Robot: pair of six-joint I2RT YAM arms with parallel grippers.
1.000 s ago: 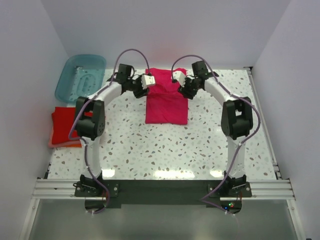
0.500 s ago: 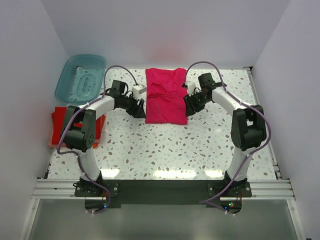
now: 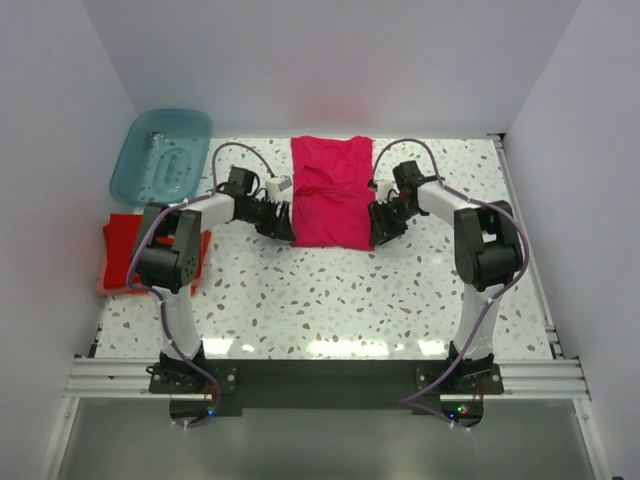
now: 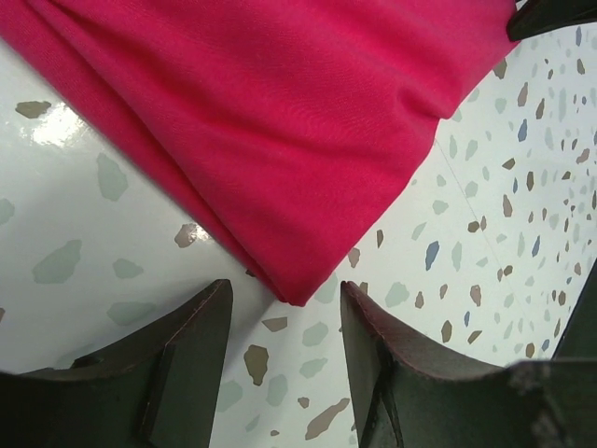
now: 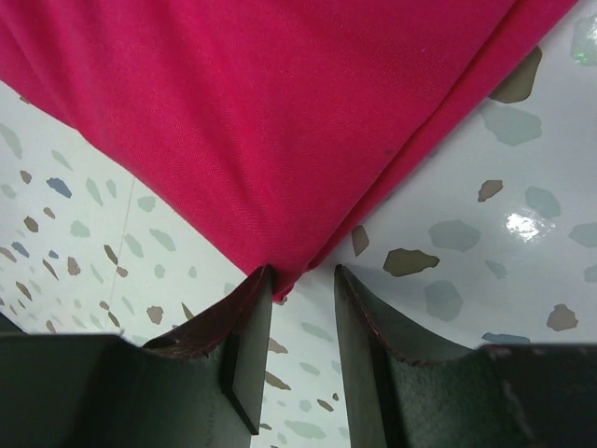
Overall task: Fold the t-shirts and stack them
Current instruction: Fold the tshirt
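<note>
The magenta-pink t-shirt (image 3: 332,190) lies flat as a tall folded rectangle at the middle back of the table. My left gripper (image 3: 284,230) is low at its near left corner and open. In the left wrist view the shirt's corner (image 4: 297,280) points into the gap between my fingers of the left gripper (image 4: 286,322) without being pinched. My right gripper (image 3: 381,232) is at the near right corner, open. In the right wrist view the corner (image 5: 289,261) touches the left finger (image 5: 244,336) of the right gripper (image 5: 303,285). Red and orange folded shirts (image 3: 128,250) lie stacked at the left edge.
A translucent teal tub (image 3: 160,152) stands at the back left corner. White walls close in the table at the back and on both sides. The speckled tabletop (image 3: 330,290) spreads in front of the shirt.
Both grippers moved from about the middle of the shirt's length along its sides toward me, to its near corners, and dropped close to the table. The shirt lies flat and still.
</note>
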